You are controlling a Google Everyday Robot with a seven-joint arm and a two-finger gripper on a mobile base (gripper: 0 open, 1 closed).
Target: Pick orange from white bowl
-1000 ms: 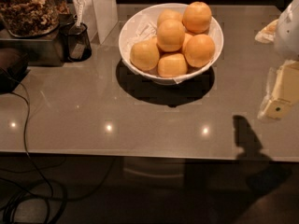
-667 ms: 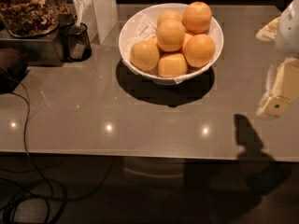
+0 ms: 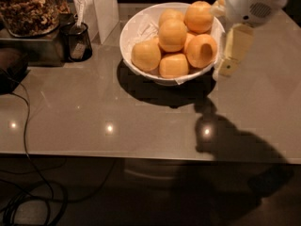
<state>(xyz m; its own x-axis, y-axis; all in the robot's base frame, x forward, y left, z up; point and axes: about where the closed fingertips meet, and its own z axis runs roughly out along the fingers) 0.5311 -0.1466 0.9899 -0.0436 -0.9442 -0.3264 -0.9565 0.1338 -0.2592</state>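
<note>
Camera view: round, smooth, yellow-orange orange (image 3: 201,51) on the right side of the white bowl (image 3: 129,36), heaped among near-identical fruit. Gripper (image 3: 231,51) just beside the bowl's right rim, close to that orange, partly cut off by the top edge. Open or closed: open, holding nothing. Clear jar (image 3: 28,8) of brown nuts at top left, cropped.

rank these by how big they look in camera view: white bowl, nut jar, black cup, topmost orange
1. wide glossy white bowl
2. clear jar of brown nuts, partly cut off by the frame
3. small black cup and topmost round orange fruit: about alike
The pale gripper hangs beside the bowl's right rim.
</note>
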